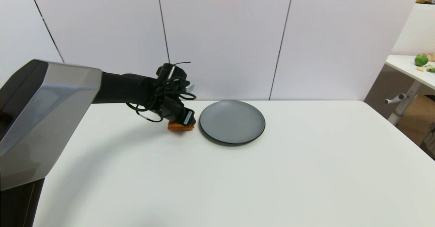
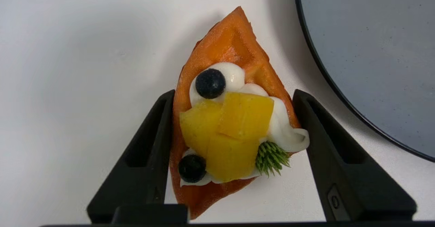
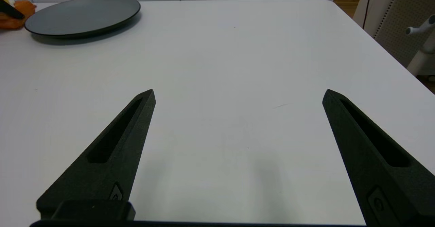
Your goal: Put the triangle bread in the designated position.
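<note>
so the left gripper (image 2: 234, 98) is down over the triangle bread (image 2: 231, 118), which sits on the white table (image 1: 238, 186) just at the grey plate's (image 1: 232, 121) 9 o'clock, fingers straddling it and now opening, while the right gripper (image 3: 238, 94) idles wide open, holding nothing.

A lab: white partition panels (image 1: 221, 40) behind a bare table (image 1: 306, 172).

the triangle bread (image 1: 180, 126) lies on the table (image 1: 238, 179) just left of the plate (image 1: 232, 121), between the left gripper (image 2: 234, 94) fingers
</note>
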Controlling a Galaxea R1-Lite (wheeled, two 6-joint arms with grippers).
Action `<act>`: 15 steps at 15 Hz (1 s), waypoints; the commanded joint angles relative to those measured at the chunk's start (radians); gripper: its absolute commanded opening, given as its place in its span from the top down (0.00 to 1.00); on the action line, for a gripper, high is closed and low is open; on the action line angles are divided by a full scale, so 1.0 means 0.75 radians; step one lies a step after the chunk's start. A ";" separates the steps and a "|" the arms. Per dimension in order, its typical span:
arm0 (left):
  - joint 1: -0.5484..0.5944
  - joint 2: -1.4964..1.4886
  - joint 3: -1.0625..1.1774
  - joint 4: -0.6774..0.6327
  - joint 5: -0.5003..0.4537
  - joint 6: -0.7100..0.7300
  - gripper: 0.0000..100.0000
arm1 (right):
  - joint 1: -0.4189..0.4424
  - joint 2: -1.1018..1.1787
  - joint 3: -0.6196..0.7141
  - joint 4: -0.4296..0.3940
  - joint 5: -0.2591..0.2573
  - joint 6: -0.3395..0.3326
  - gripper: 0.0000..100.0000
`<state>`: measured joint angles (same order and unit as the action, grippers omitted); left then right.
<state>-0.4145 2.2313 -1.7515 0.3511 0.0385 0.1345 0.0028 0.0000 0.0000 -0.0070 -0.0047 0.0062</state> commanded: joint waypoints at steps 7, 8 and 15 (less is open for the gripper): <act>0.000 -0.126 0.000 -0.024 0.002 -0.014 0.00 | 0.000 0.002 0.002 -0.001 0.000 0.000 0.00; 0.000 -0.169 0.000 -0.045 0.002 -0.014 0.00 | 0.000 0.002 0.002 -0.001 0.000 0.002 0.00; 0.007 -0.909 0.582 -0.417 0.008 -0.007 0.00 | 0.000 0.002 0.002 -0.001 0.000 0.000 0.00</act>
<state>-0.4126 1.8770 -1.6279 0.2294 0.0404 0.1215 0.0028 0.0000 0.0000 -0.0066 -0.0043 0.0072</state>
